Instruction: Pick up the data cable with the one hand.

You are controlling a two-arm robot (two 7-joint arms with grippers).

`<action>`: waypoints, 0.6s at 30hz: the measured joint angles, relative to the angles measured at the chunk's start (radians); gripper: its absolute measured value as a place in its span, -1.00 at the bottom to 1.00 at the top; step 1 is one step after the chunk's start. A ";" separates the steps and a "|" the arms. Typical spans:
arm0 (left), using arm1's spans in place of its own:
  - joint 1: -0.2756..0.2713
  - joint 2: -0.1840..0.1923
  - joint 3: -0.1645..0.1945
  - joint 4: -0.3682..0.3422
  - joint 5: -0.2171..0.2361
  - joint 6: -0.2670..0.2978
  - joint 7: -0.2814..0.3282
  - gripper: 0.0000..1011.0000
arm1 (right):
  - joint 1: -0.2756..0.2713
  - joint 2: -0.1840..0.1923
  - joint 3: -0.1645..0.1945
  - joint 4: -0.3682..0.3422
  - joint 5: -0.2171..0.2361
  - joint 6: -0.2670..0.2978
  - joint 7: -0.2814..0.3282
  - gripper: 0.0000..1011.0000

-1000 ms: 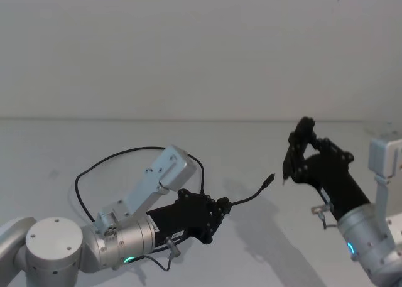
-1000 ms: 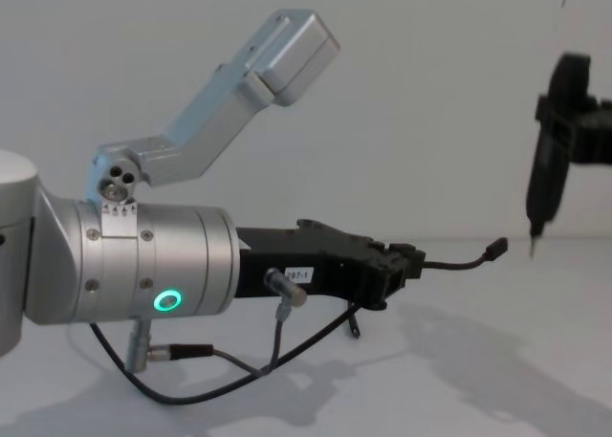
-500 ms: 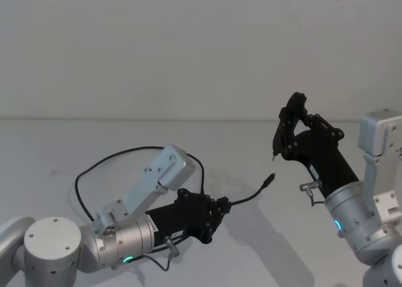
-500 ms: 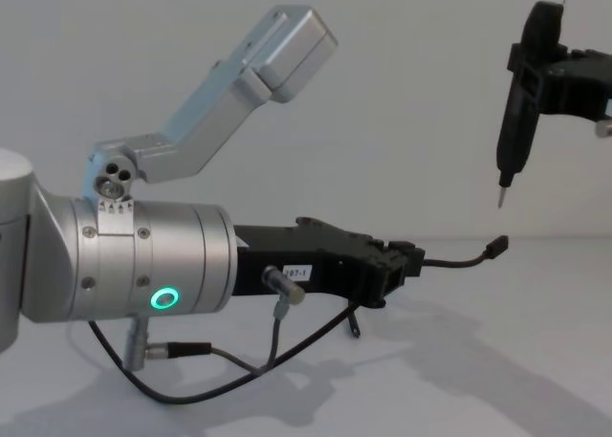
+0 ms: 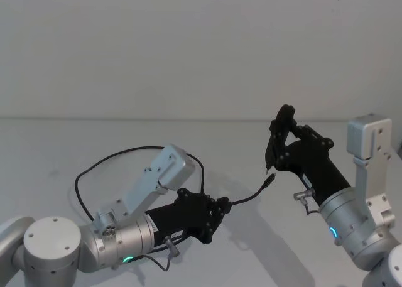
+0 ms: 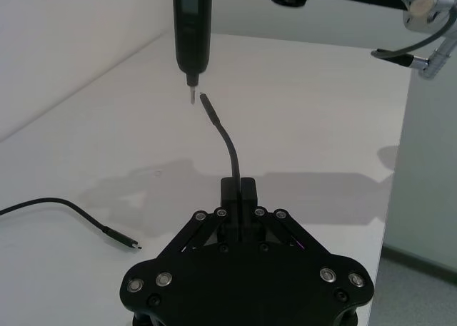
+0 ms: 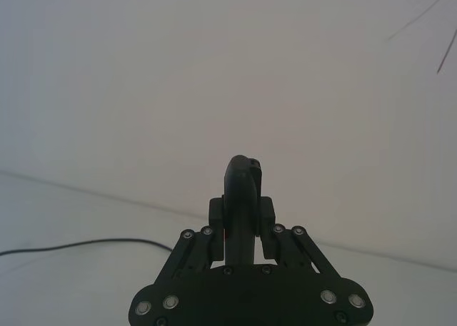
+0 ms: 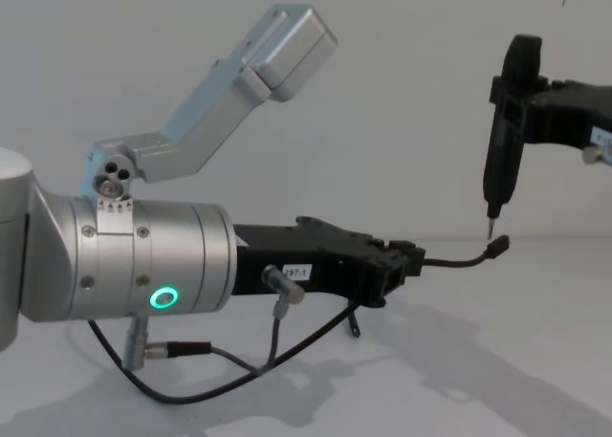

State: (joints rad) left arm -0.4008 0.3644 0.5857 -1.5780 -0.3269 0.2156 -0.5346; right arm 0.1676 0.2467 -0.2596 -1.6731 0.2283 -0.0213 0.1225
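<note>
obst: tool (image 8: 503, 150) tip just over cable (image 8: 455, 262) end | table (image 8: 535, 360) free

White table (image 5: 50, 150), data cable (image 6: 108, 231) lying across it (1 plug end flat)

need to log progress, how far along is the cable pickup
Done: the left gripper is shut on the data cable, its near plug held in the air. In hand: the right gripper's pointed black tool hangs close to that plug. Left: the cable's far end lies on the table.
</note>
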 joint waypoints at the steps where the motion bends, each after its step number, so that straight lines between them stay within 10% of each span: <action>1: 0.000 0.000 0.000 0.000 0.000 0.000 0.000 -0.93 | -0.001 0.001 0.000 0.000 0.000 0.005 0.004 -0.45; 18: 0.000 0.000 0.000 0.000 0.000 0.000 0.000 -0.93 | -0.010 0.002 0.008 0.005 -0.005 0.027 0.028 -0.45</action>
State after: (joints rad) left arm -0.4009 0.3649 0.5857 -1.5783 -0.3269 0.2156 -0.5346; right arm 0.1577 0.2491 -0.2516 -1.6680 0.2238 0.0053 0.1509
